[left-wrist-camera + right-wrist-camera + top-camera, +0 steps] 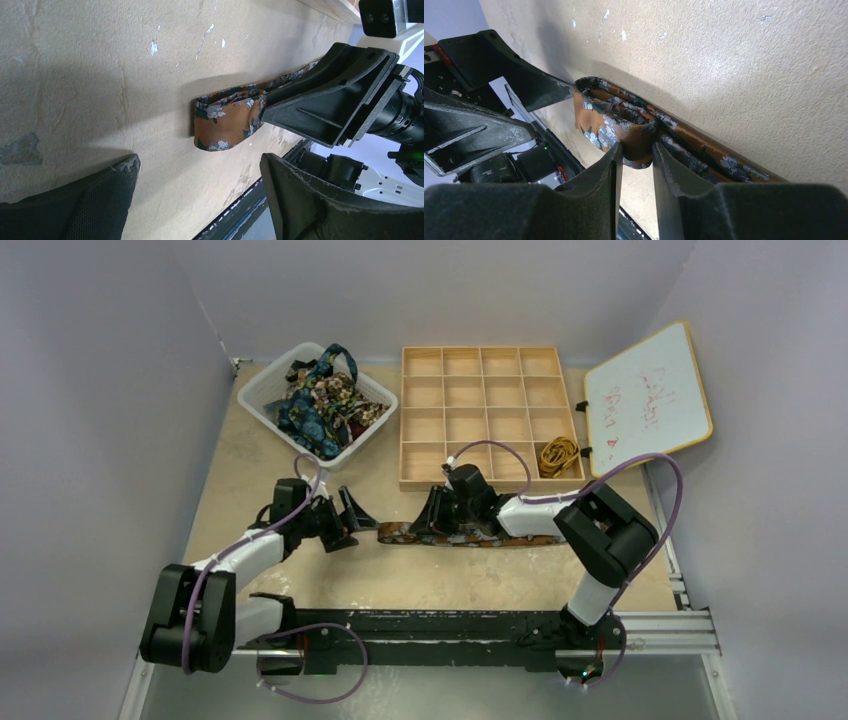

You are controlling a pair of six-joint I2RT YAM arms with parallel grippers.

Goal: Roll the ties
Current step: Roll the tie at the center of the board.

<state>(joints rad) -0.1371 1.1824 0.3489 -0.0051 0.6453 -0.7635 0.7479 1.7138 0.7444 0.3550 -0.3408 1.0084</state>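
Top view, brown tie: my brown tie [395, 533], orange-brown with grey blotches, lies along the bench [450, 575] between my two arms, running left to right in front of the tray.
Top view, right end effector: my right end effector [432, 522] is down on the tie's left part.
Top view, left end effector: my left end effector [358, 520] sits just left of the tie's end, fingers spread.
Top view, surroundings: a white basket [262, 390] at back left holds a heap of ties [325, 400], blue-teal and brown floral. The wooden tray [404, 420] of compartments has a gold tie [552, 455] in its near right corner. A whiteboard [648, 398] lies right of it.
Top view, room: there is bare bench from the tie to the black rail [450, 625] at the near edge, and walls [120, 390] close both sides.
Left wrist, tie: the tie's end [225, 117] is folded back into a flat loop on the bench.
Left wrist, end effector: my left fingers [75, 205] stand wide apart with nothing between them, and the loop ahead is untouched.
Left wrist, in the way: a black finger of the right end effector [330, 100] covers the tie right of the loop.
Right wrist, tie: the folded layers [609, 120] show a glossy orange weave with pale flowers.
Right wrist, end effector: my right fingers [589, 190] are closing on the doubled fabric just behind the loop.
Right wrist, in the way: the left fingers [524, 85] stand just beyond the loop, apart from it.
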